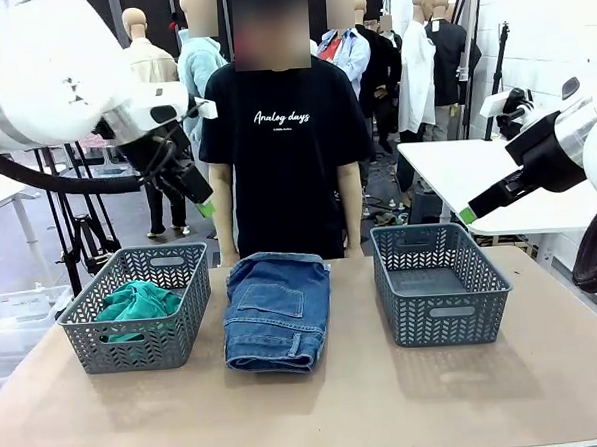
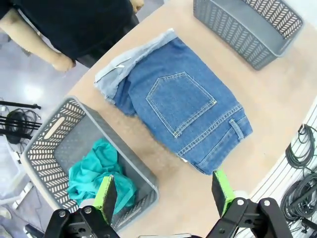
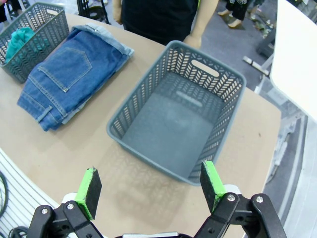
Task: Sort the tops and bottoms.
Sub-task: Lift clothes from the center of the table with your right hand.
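The teal-green top (image 1: pixel 138 304) lies crumpled in the left grey basket (image 1: pixel 84 340), also seen in the left wrist view as the top (image 2: pixel 96 173). Folded dark blue denim jeans (image 1: pixel 278 310) rest on the table between the two baskets, back pocket up. A paler denim layer (image 2: pixel 111 74) peeks out from under their far end. My left gripper (image 1: pixel 205 205) hangs open high above the left basket. My right gripper (image 1: pixel 467 215) is open in the air above the right basket (image 1: pixel 444 321), which holds nothing. In the wrist views the left gripper (image 2: pixel 163 196) and right gripper (image 3: pixel 151 186) grasp nothing.
A person in a black T-shirt (image 1: pixel 284 134) stands at the far edge of the table, arms down. A white table (image 1: pixel 476 169) stands at the back right. Bare tabletop (image 1: pixel 318 413) stretches in front of the baskets and jeans.
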`<state>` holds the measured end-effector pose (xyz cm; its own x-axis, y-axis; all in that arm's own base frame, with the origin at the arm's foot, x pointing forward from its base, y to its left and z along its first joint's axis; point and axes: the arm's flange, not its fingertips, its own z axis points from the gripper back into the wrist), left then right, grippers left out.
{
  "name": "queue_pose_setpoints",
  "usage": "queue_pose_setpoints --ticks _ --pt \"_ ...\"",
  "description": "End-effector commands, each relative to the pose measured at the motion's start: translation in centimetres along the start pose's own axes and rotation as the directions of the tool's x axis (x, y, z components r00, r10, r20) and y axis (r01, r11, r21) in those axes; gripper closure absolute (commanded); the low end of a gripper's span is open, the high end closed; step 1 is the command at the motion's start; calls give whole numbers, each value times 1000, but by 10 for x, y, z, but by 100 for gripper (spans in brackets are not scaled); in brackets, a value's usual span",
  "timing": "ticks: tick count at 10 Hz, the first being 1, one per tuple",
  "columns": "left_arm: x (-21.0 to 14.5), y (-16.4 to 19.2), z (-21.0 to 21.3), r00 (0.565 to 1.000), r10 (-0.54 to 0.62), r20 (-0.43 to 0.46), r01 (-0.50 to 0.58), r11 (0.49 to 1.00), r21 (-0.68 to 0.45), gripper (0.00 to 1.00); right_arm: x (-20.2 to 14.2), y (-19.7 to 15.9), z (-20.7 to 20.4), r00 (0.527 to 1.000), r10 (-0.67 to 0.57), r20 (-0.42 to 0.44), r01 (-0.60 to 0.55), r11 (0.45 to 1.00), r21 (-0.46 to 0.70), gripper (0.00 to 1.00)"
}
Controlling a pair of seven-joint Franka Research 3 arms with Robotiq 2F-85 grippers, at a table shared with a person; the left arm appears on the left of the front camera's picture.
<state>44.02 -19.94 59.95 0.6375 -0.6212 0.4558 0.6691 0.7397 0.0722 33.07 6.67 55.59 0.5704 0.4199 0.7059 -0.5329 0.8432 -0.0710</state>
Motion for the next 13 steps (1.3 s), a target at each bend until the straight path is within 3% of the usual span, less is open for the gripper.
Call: queue_pose_setpoints --ticks 1,2,3,4,6,10,11,13 --pt "-18 4 -2 999 -9 35 11 998 -67 0 0 0 -2 1000 -6 1 6 1000 14 0" --pt "-18 7 -9 1000 13 -8 -14 996 -93 0 0 0 -2 1000 -6 1 6 1000 14 0" --pt "-7 2 5 1000 5 13 -5 1000 -14 0 0 0 -2 1000 -6 1 6 1000 14 0" --pt "-7 2 5 1000 5 13 -5 1000 -14 0 0 0 0 1000 0 0 0 1000 0 0" --pt "-7 2 5 1000 5 13 -5 1000 -14 0 36 16 -14 995 73 63 -76 996 37 0" --pt "-7 2 5 1000 5 13 -5 1000 -14 0 122 10 -115 987 67 146 -83 990 110 0" --pt "-7 2 5 1000 5 13 -5 1000 -14 0 133 12 -136 988 62 144 -80 989 123 0" --pt "-7 2 5 1000 5 13 -5 1000 -14 0 145 30 -184 997 55 51 -63 982 177 0"
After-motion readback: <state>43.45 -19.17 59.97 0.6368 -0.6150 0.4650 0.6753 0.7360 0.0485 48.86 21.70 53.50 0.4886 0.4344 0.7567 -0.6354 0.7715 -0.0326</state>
